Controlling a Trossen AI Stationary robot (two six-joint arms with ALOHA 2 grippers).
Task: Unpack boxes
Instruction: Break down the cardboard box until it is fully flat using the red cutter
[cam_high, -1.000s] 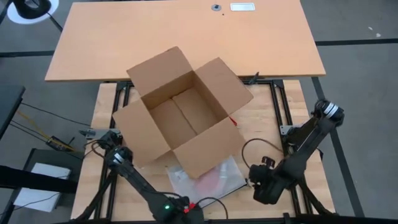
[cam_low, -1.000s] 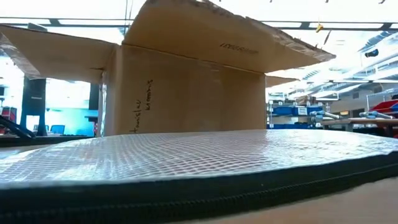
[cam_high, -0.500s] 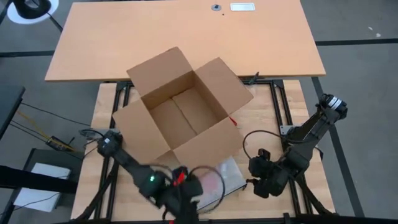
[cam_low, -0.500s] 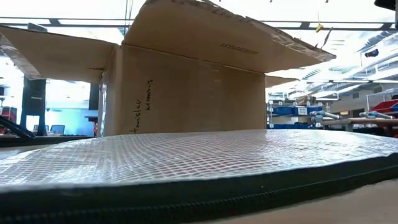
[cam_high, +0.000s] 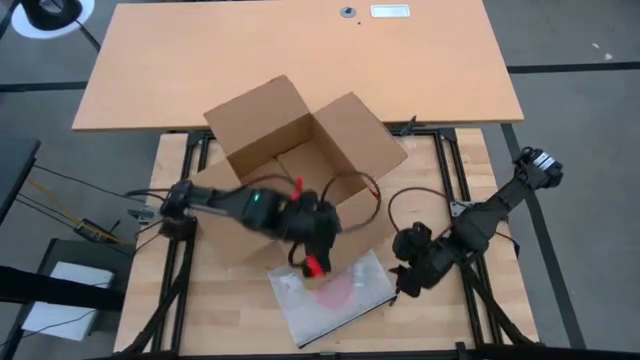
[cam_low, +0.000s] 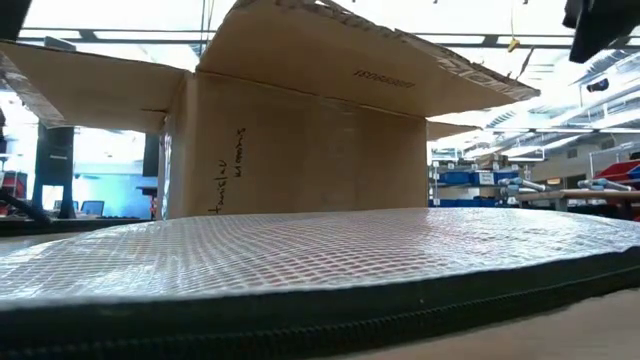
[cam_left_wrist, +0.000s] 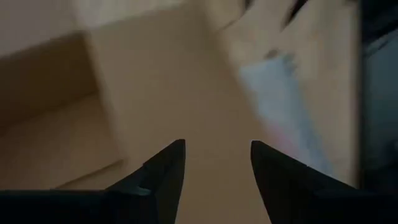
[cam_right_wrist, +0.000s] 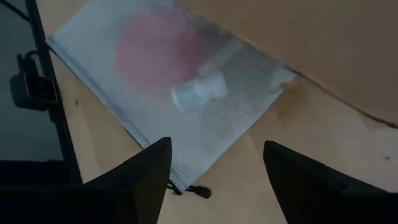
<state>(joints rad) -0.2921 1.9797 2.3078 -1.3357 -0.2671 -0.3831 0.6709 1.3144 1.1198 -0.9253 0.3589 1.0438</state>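
The brown cardboard box (cam_high: 290, 170) stands open in the middle of the table, flaps spread; in the low view it (cam_low: 300, 140) rises behind the bag. A clear mesh zip bag (cam_high: 330, 295) with a red item and a white item (cam_right_wrist: 199, 92) lies flat in front of the box. My left gripper (cam_high: 316, 262) hangs open over the box's near wall and the bag's far edge, with nothing between its fingers (cam_left_wrist: 217, 149). My right gripper (cam_high: 400, 283) is open just right of the bag, slanting down toward it (cam_right_wrist: 217, 146), clear of it.
A large tan tabletop (cam_high: 300, 60) lies beyond the box. Black frame rails (cam_high: 450, 170) and loose cables (cam_high: 400, 215) run along the work surface's right side. Bare wood (cam_high: 220, 310) shows left of the bag at the near edge.
My left arm has swung up from the table's near edge, over the bag, toward the box, and now hangs above the box's near wall. My right gripper has risen a little and drawn toward the bag's right edge. The box and the bag have stayed in place.
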